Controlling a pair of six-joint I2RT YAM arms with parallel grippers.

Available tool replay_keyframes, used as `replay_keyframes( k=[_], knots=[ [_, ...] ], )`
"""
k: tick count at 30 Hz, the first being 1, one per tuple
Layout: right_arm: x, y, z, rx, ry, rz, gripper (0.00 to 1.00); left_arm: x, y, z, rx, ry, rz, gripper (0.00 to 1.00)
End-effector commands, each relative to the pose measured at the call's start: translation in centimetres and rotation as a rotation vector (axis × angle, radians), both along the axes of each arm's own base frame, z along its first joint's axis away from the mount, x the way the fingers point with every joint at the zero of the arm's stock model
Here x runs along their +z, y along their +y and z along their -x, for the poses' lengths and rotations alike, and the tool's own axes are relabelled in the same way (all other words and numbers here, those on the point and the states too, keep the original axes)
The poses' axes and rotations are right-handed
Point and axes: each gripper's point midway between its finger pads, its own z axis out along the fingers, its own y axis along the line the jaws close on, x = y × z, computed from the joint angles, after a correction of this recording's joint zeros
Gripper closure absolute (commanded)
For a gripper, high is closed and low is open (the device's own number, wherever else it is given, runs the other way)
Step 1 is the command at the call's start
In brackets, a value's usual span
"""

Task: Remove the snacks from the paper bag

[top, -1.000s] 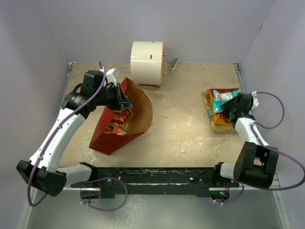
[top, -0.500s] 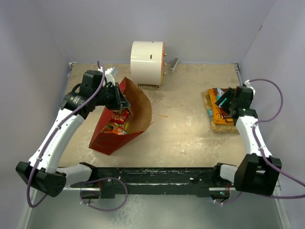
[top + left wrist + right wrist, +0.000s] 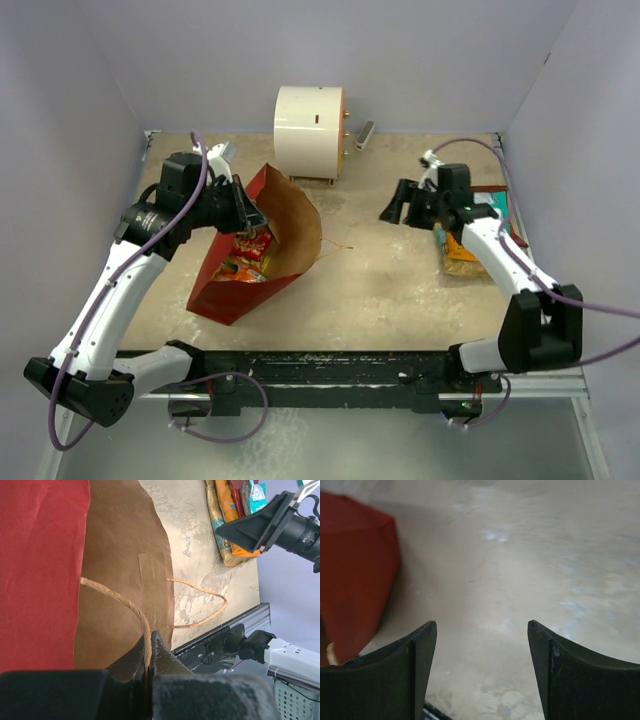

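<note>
The paper bag (image 3: 232, 290), red outside and brown inside, lies open on the left of the table with snacks (image 3: 248, 258) showing in its mouth. My left gripper (image 3: 252, 213) is shut on the bag's twine handle (image 3: 122, 602) at the rim, the jaws (image 3: 149, 641) pinching the cord. More snacks (image 3: 462, 250) lie piled at the right, an orange packet and a teal one (image 3: 256, 491) among them, partly hidden by my right arm. My right gripper (image 3: 392, 212) hangs open and empty above bare table between bag and pile. The right wrist view shows its jaws (image 3: 482, 630) apart, with the bag (image 3: 355, 565) at left.
A white cylinder (image 3: 308, 118) stands at the back centre with a small grey piece (image 3: 364, 134) beside it. The bag's second handle (image 3: 205, 602) trails on the table. Grey walls close in the left, back and right; the arms' rail (image 3: 330, 365) runs along the near edge.
My right gripper left the snack pile, opened wider and swung left toward the bag. My left gripper kept its grip on the handle, shifting only slightly.
</note>
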Motion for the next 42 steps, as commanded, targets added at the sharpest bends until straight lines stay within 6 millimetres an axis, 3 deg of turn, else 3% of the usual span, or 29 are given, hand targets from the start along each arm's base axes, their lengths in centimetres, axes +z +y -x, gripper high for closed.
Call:
replay_keyframes(
  k=[1, 3, 6, 13, 19, 25, 30, 33, 36, 39, 42],
  knots=[
    [4.0, 8.6, 1.6, 0.329, -0.036, -0.122, 0.24, 1.0, 0.2, -0.3, 0.029, -0.034, 0.021, 1.00],
    [4.8, 10.9, 2.0, 0.396, -0.022, -0.152, 0.23, 1.1, 0.3, -0.4, 0.035, -0.036, 0.015, 1.00],
    [5.1, 12.7, 2.0, 0.435, -0.003, -0.165, 0.22, 1.2, 0.5, -0.6, 0.042, -0.041, 0.005, 1.00],
    [3.0, 16.2, 3.5, 0.546, 0.120, -0.156, 0.22, 1.6, 1.0, -1.6, 0.059, -0.065, -0.043, 1.00],
    [1.7, 17.3, 4.2, 0.567, 0.182, -0.153, 0.31, 2.7, 2.2, -3.0, 0.098, -0.114, -0.121, 1.00],
    [2.9, 18.5, 4.5, 0.604, 0.172, -0.200, 0.39, 4.2, 3.2, -4.8, 0.127, -0.176, -0.199, 1.00],
    [3.1, 20.8, 5.2, 0.640, 0.183, -0.225, 0.38, 7.2, 6.4, -6.9, 0.254, -0.296, -0.336, 1.00],
    [2.9, 22.9, 6.2, 0.686, 0.193, -0.231, 0.38, 9.9, 9.4, -7.9, 0.374, -0.400, -0.438, 1.00],
    [2.6, 24.9, 6.8, 0.719, 0.201, -0.230, 0.37, 13.2, 10.9, -8.6, 0.414, -0.537, -0.512, 1.00],
    [2.5, 26.7, 7.6, 0.751, 0.209, -0.236, 0.37, 16.3, 11.1, -9.0, 0.386, -0.665, -0.554, 1.00],
    [2.5, 27.3, 8.0, 0.762, 0.213, -0.232, 0.37, 18.0, 9.8, -9.1, 0.289, -0.763, -0.557, 1.00]
  ],
)
